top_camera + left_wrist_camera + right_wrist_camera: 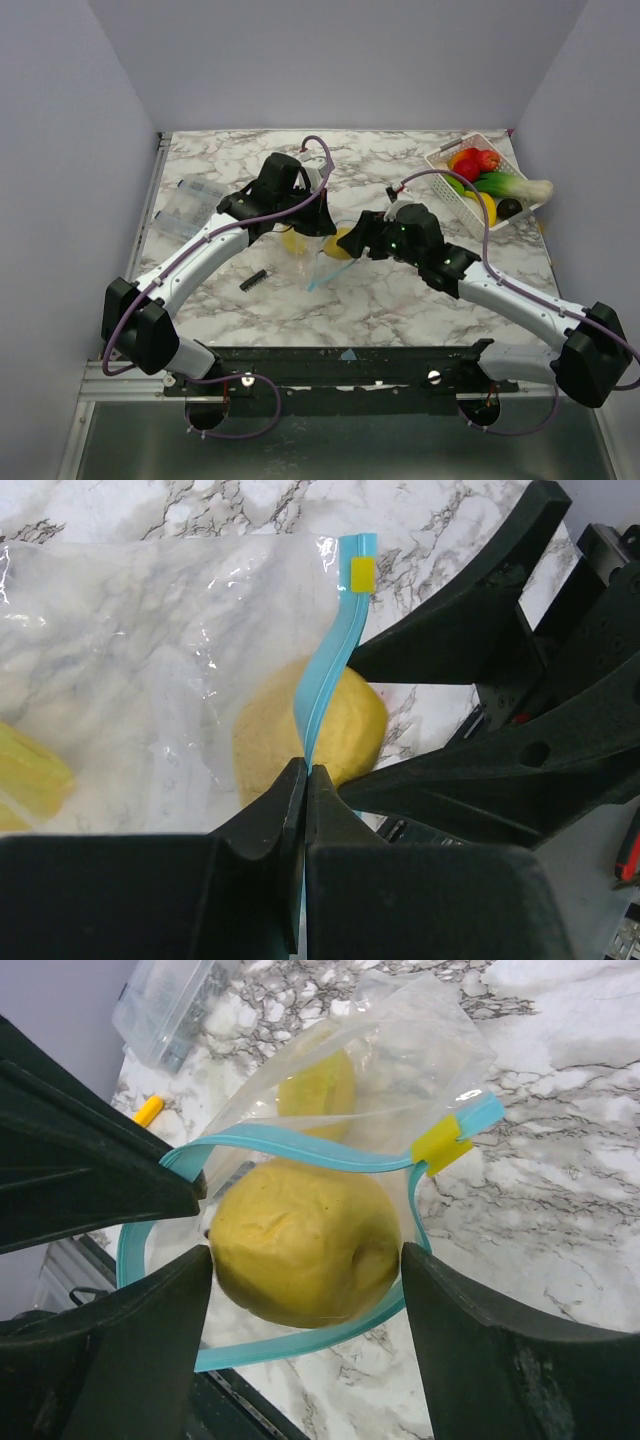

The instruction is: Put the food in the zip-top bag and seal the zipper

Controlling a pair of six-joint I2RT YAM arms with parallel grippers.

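— Starting with the zip-top bag [130, 650]: what is seen of it?

— Clear, crumpled plastic is seen, held up over the marble table [400, 300] near its middle, between the two arms. Its mouth is edged by the teal-blue zipper [290, 1148], and a small yellow slider tab [440, 1143] is carried at one end of that strip. In the right wrist view the mouth is pulled open into a wide loop. A second yellow piece [315, 1085] is seen through the plastic, deeper inside.

— How is the zipper placed relative to the jaws?

— One lip of it is pinched by the left gripper [305, 770]. The jaws are closed tight on the strip, with no gap seen between them, and the strip is curved away from them toward the tab.

— What is seen at the right gripper [305, 1260]?

— A round yellow fruit [300, 1200] is being let go there. The jaws are spread just as wide as the fruit and are being opened at both its sides. The fruit is seen at the bag's mouth, framed by the zipper loop; how far inside it sits cannot be told.

— Where is the other food [485, 175] found?

— Red, green, yellow and dark pieces are kept in a white basket [432, 157] at the far right corner, well apart from the bag. A clear packet [190, 205] is laid at the left edge, and a small black bar [253, 280] near the left arm.
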